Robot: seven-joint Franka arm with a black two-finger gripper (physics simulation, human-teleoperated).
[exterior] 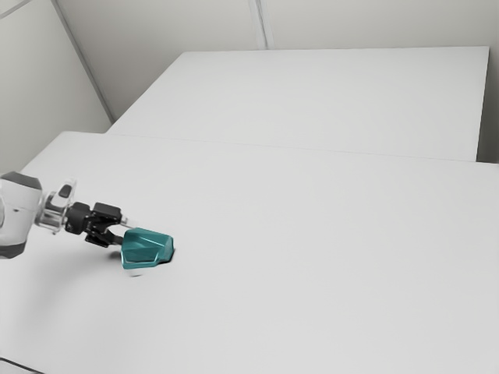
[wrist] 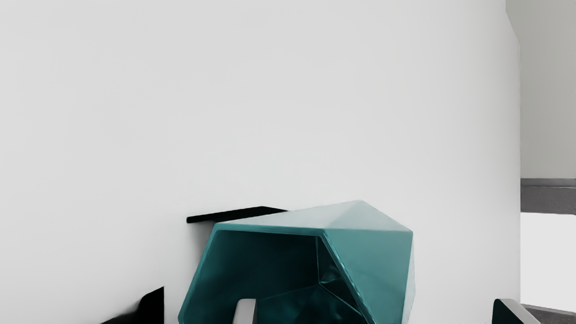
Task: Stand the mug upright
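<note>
Tipped onto its side on the broad, matt white table (exterior: 281, 241): a glossy, faceted teal mug (exterior: 146, 248), with its angular mouth toward the black two-finger gripper (exterior: 122, 231). Judging by the pose, at the step of taking hold, with righting yet to come. Jaws spread wide, with one finger (wrist: 245, 311) at the mouth, seemingly reaching inside, and the other finger (wrist: 510, 312) outside, clear of the mug. Looks lined up to straddle a side wall. Calls next for closing gently on that wall, then lifting slightly and turning the mouth upward before lowering onto the base. Could slip or twist on slanted facets if pinched unevenly.

Seems hard and smooth, like glazed ceramic or plastic, with flat polygonal panels, crisp ridges, pale sheen on the upper facets and a deep, dark teal hollow. Close beside, a hard-edged black patch (wrist: 238, 214), probably shadow. Behind the gripper, a rounded white-and-grey arm (exterior: 17, 218); farther out, a second flat white surface (exterior: 312, 93) and plain pale grey walls (exterior: 156, 23).
</note>
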